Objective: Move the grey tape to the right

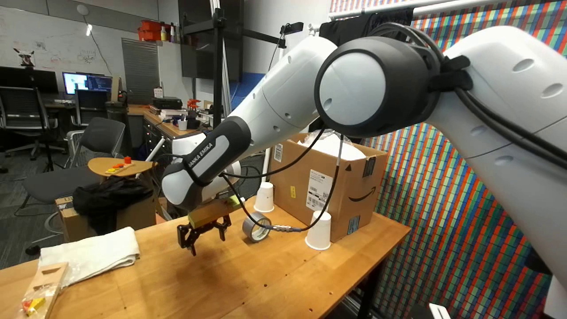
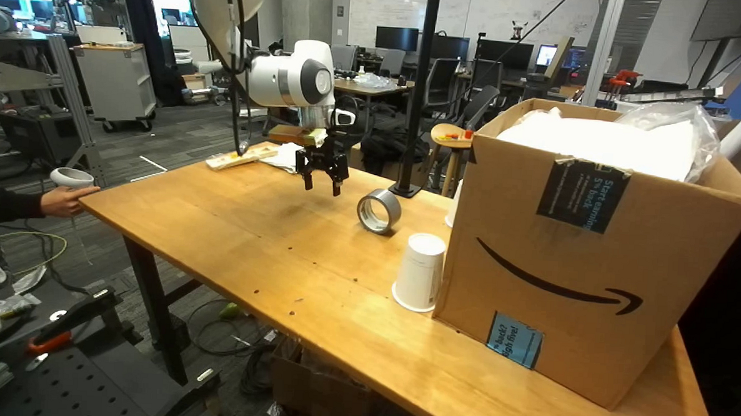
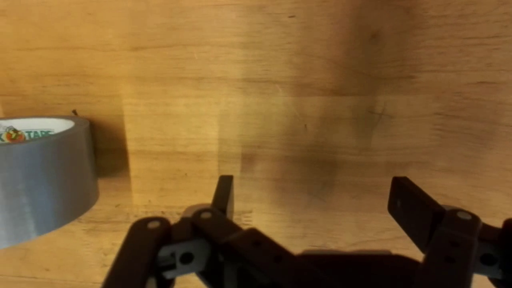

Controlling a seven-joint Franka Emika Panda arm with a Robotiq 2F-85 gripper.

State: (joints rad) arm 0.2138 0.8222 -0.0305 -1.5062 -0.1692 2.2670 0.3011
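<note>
Grey duct tape roll stands on edge on the wooden tabletop, its hollow core facing sideways. Location: near the gripper, not touching it; in both exterior views an upturned white paper cup and an Amazon cardboard box are to the roll's right. Wrist view has the roll at the left margin, partly cut off.

Gripper: fingers spread wide, bare wood seen between them, nothing held. Tips hang above the table.

Step in hand (judged): approach, ahead of the grasp. A roll just released would look much the same, so likely only.

Next move: shift toward the roll, leftward in the wrist view, until it is centred under the fingers, then descend and close. As now turned, the jaws would close across the diameter; whether it fits I cannot tell, the far side being out of that view. Rotating to pinch across the tape's width may be safer. Caution: on edge, the roll could trundle off if nudged, so come down from above. Whose right is meant is not stated; rightward as the exterior views run, cup and box may leave little room.
</note>
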